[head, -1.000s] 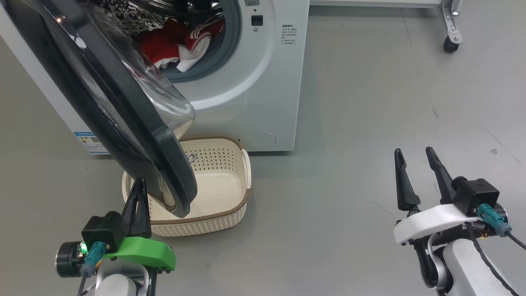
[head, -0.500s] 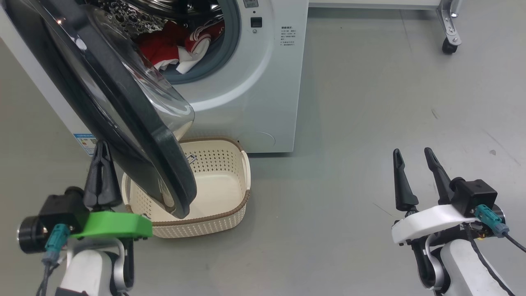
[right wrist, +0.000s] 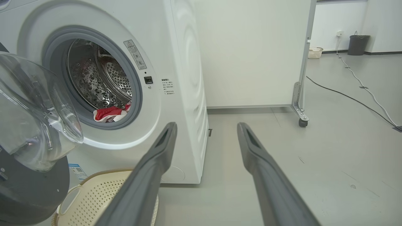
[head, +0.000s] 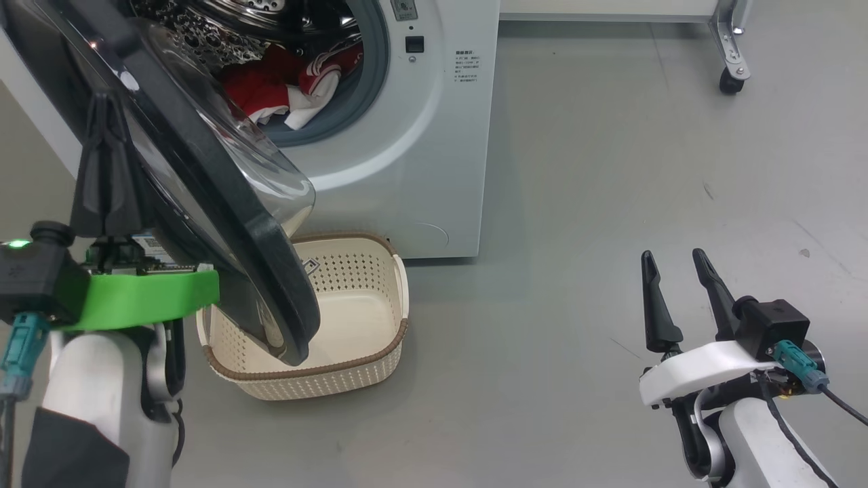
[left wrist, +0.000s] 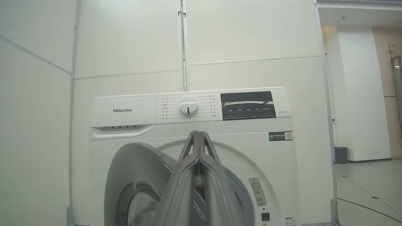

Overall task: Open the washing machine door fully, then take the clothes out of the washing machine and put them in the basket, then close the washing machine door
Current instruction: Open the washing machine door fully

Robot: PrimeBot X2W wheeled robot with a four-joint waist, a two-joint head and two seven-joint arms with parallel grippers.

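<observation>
- The washing machine (head: 420, 169) stands on the grey floor (head: 610, 169), and its grey-ringed drum mouth is uncovered.
- The washing machine door (head: 224, 203) is hinged on the machine's left side. It stands partly open, swung out toward the robot, with its clear glass bowl facing the drum.
- The clothes (head: 271, 81) lie in the bottom of the steel drum as a red heap with white trim. One white fold rests on the grey rubber ring at the front.
- The basket (head: 400, 285) sits on the floor just in front of the machine. In the head view the door's lower rim hangs over the basket's left half.
- The left pincer (head: 103, 102) is raised at the outer face of the door, its two dark fingers pressed together with nothing between them. I cannot tell whether it touches the door.
- In the left wrist view the joined fingertips point up at the machine's front, below the control dial (left wrist: 188, 107).
- The right pincer (head: 671, 256) hovers over bare floor well to the right of the machine. Its fingers are spread wide and it holds nothing.
- A castor (head: 727, 81) on a metal frame leg stands on the floor beyond the machine's right side.
</observation>
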